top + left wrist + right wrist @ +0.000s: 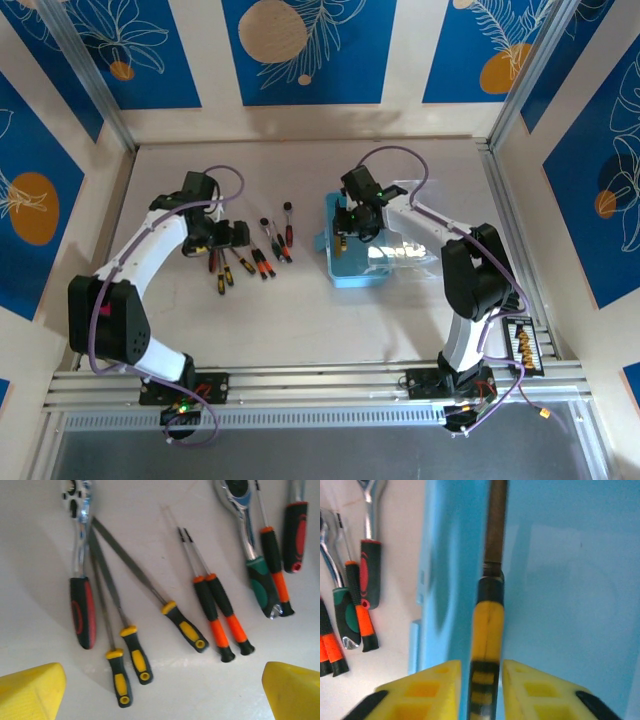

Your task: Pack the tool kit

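**A yellow-and-black handle (487, 630) is framed between the right gripper's (485, 690) fingers over the blue case (560, 580).**
From above, the case is seen lying on the table (300, 320), right of the loose tools (250, 255). Whether the handle is clamped or freed cannot be told from the wrist view. The left gripper (160, 695) is spread wide and empty above the loose tools.

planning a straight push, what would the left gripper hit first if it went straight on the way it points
Probably the yellow-handled tools, lying flat on the table straight ahead of the left gripper, between its open fingers; depth is unclear.
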Controlling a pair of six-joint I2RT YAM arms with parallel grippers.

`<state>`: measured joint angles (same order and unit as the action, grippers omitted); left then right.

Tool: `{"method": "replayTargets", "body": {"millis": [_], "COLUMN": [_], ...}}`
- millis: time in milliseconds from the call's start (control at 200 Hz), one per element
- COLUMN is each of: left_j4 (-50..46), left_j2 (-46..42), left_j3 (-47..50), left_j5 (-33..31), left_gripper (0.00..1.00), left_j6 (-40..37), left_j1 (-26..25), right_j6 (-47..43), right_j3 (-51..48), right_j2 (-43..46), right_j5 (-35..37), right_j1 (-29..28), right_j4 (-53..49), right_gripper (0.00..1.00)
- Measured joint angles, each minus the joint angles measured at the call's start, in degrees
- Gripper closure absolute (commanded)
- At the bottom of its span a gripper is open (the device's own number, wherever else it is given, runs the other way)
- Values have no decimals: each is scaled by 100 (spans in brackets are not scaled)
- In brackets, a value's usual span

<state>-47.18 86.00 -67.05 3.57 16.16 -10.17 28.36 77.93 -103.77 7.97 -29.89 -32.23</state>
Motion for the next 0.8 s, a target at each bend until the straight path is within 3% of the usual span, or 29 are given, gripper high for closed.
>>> {"method": "replayTargets", "body": {"millis": [235,310,365,455,555,800], "left_j4": [-22,-7,0,7,4,103], "left_j2": [422,518,597,774,1001,1631], "left_j3": [-2,-2,-15,-70,-173,-378], "left_j5": [-671,-730,-765,-839,-942,-1106], "left_gripper": [0,2,6,22,36,50], "left_j6": [-4,-7,-7,11,-33,-142], "left_j1": [190,240,267,297,334,380], "right_j6": [-33,-66,-74,-162,-291,-398], "right_j3": [437,435,435,435,435,428], "right_j2": [105,225,352,603,883,1019], "right_j5": [221,278,302,302,302,304], "right_j1": [-15,-26,-48,-114,-205,-258], "right_j4": [-345,-511,-610,-713,-798,-953], "right_gripper": [44,33,22,9,4,2]}}
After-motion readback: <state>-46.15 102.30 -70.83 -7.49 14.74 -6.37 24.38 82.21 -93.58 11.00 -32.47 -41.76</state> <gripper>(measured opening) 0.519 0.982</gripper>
